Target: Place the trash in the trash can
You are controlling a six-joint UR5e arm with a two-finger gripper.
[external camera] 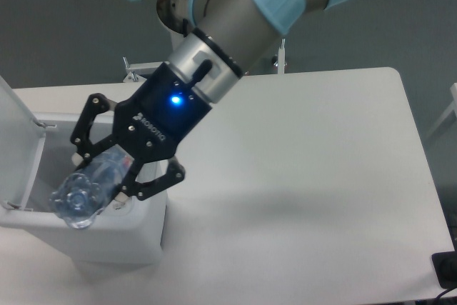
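My pincer [107,169] is closed around the clear plastic bottle [89,187], gripping it near the middle, with its round bottom end pointing toward the camera. I hold the bottle tilted above the open trash can [100,237], over the front part of the opening, and the near end hangs close to the front rim. The lid [18,126] stands up at the left side. The small white packet I cannot see now — my pincer covers most of the inside of the can. If I open my fingers here, I think the bottle could hit the front rim and roll out onto the table [307,176], because it is long, lies slanted, and its end is almost over the wall. It is also smooth and light, so it may slip or bounce. On the black body of my pincer the word "ROBOTIQ" can be read in white letters, beside a blue light. No label on the bottle is readable.
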